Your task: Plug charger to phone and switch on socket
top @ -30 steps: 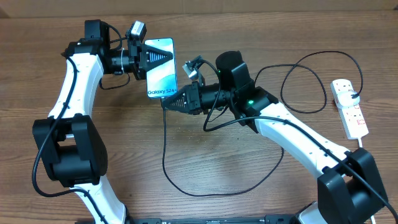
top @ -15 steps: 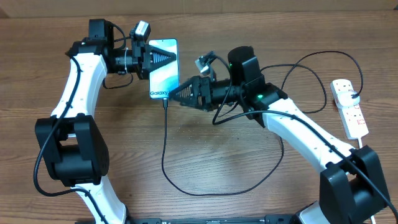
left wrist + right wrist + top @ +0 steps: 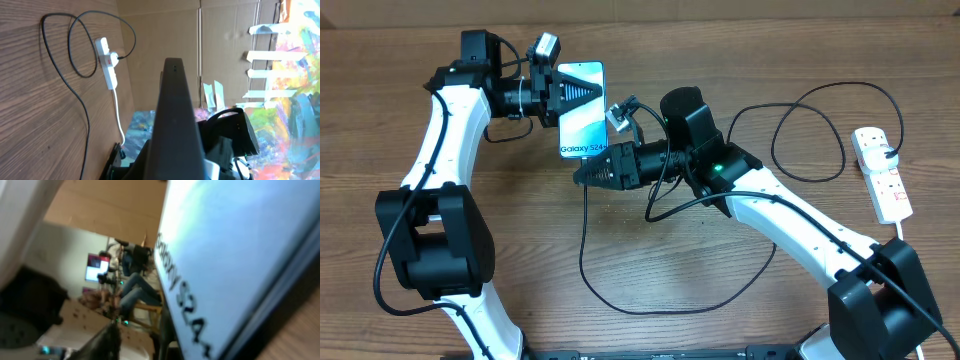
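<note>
Right gripper [image 3: 582,174]: tip sits at the bottom edge of the phone [image 3: 583,130], cannot tell if it grips the charger [image 3: 584,240] | left gripper [image 3: 582,93]: holds the phone, upper left, long side pointing up-down | charger wire hangs below the phone | socket [image 3: 883,175]: far right, right arm nearer
</note>
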Controlling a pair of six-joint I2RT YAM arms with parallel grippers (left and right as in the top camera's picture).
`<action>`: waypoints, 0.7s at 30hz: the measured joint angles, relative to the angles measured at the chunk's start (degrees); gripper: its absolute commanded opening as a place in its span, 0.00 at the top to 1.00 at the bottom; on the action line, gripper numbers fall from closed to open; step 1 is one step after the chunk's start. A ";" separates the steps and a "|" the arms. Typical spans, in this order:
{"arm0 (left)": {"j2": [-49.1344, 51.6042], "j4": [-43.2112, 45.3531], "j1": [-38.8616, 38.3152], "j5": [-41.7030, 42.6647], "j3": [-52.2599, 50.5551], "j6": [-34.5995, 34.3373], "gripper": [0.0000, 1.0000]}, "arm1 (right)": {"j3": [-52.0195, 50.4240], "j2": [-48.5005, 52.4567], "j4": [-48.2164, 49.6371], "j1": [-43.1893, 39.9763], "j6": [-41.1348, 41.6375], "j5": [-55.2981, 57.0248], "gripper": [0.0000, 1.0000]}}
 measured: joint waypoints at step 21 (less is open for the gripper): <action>0.00 0.35 -0.59 0.04 0.00 -0.13 0.96 | -0.02 0.00 -0.44 -0.55 3.17 1.33 0.96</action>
